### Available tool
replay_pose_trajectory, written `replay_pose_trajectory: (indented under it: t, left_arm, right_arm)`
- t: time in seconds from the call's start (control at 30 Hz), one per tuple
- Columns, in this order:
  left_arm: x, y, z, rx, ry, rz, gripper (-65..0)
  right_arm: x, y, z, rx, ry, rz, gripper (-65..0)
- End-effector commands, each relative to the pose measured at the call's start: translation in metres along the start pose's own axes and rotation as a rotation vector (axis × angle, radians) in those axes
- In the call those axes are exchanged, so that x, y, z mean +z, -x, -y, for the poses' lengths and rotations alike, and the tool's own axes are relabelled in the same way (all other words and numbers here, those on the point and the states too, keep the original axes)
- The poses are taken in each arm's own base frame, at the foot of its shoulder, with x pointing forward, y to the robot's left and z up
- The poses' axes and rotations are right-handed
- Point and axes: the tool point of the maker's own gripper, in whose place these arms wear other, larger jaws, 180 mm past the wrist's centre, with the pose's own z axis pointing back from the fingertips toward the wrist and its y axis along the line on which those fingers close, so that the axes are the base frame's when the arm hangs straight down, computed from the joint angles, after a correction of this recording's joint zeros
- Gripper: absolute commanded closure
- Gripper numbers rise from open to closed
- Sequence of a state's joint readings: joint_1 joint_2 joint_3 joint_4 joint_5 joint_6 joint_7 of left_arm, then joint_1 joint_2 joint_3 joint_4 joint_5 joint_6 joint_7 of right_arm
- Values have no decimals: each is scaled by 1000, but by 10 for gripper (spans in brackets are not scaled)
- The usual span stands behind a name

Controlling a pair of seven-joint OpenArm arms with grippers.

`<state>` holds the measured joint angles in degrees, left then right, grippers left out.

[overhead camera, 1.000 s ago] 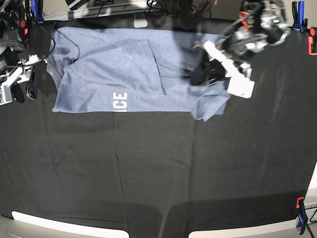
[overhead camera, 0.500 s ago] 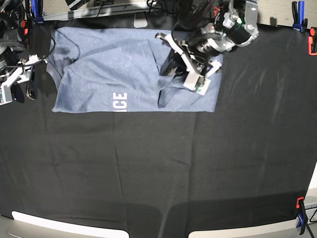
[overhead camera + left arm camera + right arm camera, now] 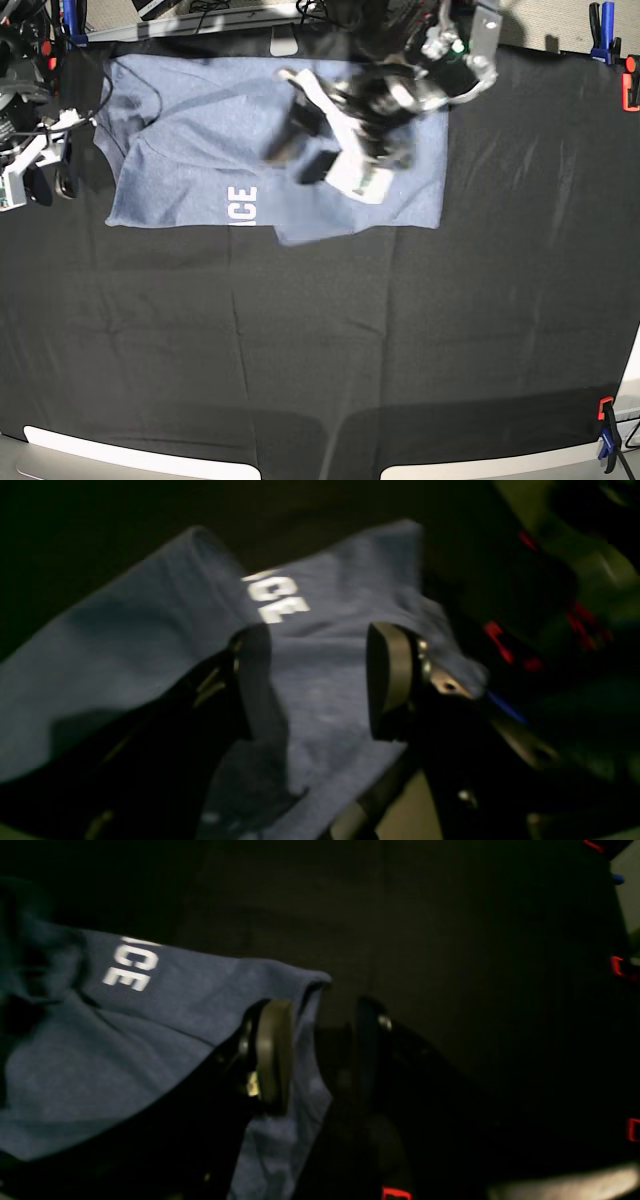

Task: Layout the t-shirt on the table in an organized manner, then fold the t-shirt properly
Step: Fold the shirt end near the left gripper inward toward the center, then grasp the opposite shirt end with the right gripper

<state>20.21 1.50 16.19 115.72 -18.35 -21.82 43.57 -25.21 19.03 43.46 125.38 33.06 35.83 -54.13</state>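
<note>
Desk (image 3: pixel 420 340): a wide surface of wrinkled black cloth, clipped at its edges; most of it lay bare, since the work sat along its far side.
T-shirt (image 3: pixel 200 130): a blue-grey rectangle lying at the far side of the desk, left of centre in the base view, with white letters "CE" at its near edge. One flap lay over the middle of the shirt, its tip poking out past the near hem; judged, a fold part-way made.
Left gripper (image 3: pixel 320 135): blurred with motion above the shirt's middle. In the left wrist view its jaws stood apart with only flat cloth between them, gripping nothing; judged, placed there to let the flap go.
Right gripper (image 3: pixel 320 1055): parked at the shirt's edge, at the left of the base view. Its jaws stood partly apart, one pad over the cloth, the other over bare desk; nothing appeared pinched.
</note>
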Motion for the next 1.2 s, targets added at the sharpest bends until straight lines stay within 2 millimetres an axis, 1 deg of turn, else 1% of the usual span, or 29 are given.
replay_pose_trajectory:
  t: [0.0, 0.13, 0.27, 0.33, 0.43, 0.5, 0.6, 0.67, 0.73, 0.8, 0.9, 0.97, 1.03, 1.17]
  left_arm:
    - [0, -14, -2, -35, -10, 38, -286]
    - [2, -14, -31, -119, -128, -4, -286]
    - [15, -11, -62, -127, -238, -21, -286]
    - [26, -13, -81, -127, -293, 3, -285]
    - [49, -17, -105, -132, -333, 54, -279]
    - [64, -12, -117, -135, -345, 45, -279]
    - [88, -3, -135, -125, -379, 23, -279]
    - [101, 1, -142, -111, -391, 20, -279]
    - [111, 3, -147, -102, -400, 19, -279]
    - [115, 6, -150, -109, -408, 5, -279]
    - [116, 6, -151, -108, -410, 2, -279]
    - [115, 6, -151, -109, -410, 3, -279]
    - [115, 5, -151, -110, -411, 3, -279]
    - [115, 4, -151, -111, -410, 5, -279]
  right_arm:
    - [3, -10, 2, 22, 7, 31, -212]
    - [3, -10, 2, 23, 7, 31, -212]
    - [3, -9, 3, 25, 11, 24, -212]
    - [2, 2, 6, 24, 22, -30, -212]
    - [-5, 25, 12, -28, 15, -93, -213]
    - [-12, 41, 19, -80, 10, -114, -220]
    - [-23, 65, 33, -164, -1, -132, -289]
    - [-30, 78, 40, -241, -35, -145, -314]
    - [-37, 87, 47, -324, -70, -148, -315]
    - [-46, 95, 52, -382, -107, -158, -315]
    - [-58, 104, 51, -486, -182, -167, -315]
    - [-67, 107, 49, -551, -216, -168, -315]
    - [-76, 113, 43, -577, -245, -194, -314]
    - [-91, 131, 20, -576, -321, -292, -314]
